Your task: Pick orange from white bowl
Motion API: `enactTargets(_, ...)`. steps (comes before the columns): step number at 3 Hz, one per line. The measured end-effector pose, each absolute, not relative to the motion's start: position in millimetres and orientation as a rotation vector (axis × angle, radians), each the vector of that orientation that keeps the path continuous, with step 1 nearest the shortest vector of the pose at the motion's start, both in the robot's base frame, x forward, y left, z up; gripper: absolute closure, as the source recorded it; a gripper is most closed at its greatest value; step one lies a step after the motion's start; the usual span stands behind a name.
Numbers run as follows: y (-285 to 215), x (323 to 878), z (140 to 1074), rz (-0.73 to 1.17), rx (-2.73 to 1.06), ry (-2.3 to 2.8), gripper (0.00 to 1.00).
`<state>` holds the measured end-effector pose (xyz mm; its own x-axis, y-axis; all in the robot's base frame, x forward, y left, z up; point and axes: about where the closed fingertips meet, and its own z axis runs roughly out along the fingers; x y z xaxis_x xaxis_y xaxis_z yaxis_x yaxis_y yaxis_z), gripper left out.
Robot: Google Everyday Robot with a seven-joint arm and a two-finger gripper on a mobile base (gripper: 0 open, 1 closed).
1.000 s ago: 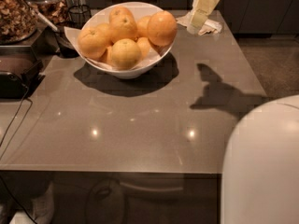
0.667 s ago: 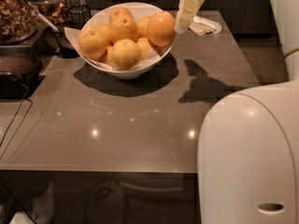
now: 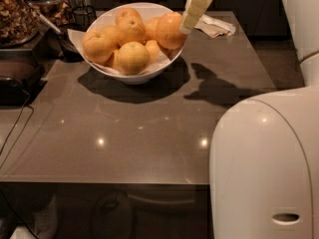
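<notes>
- Orange skin, deep and slightly glossy, marks the target: the orange (image 3: 168, 30) is the largest fruit. It sits at the 3 o'clock edge of the pile, against the rim of the white bowl (image 3: 130, 76).
- Neighbours: a paler yellow fruit (image 3: 133, 57) lies at its 8 o'clock, and smaller oranges (image 3: 98, 45) lie toward 9 o'clock.
- The gripper (image 3: 196, 8) hangs just beside the orange, at its 1 o'clock. Contact cannot be confirmed. From the gripper, the orange lies toward 7 o'clock and lower.
- Gripper state: it is open.
- The orange is round, so no long axis constrains the approach.
- Judgement: the coming move calls for a short shift toward 7 o'clock to centre over the fruit, keeping clear of the bowl rim.
- Beyond: a crumpled napkin (image 3: 215, 27) lies at the bowl's 2 o'clock on the grey-brown table (image 3: 149, 133).
</notes>
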<state>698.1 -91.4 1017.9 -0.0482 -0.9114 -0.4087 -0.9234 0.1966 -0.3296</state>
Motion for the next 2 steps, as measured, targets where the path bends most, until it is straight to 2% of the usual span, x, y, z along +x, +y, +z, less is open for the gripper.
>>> enactTargets(1, -91.1, 698.8, 1013.0, 0.044, -1.707, 1.955, 0.19)
enactTargets(2, -87.7, 699.7, 1008.0, 0.055, -1.721, 1.961, 0.14)
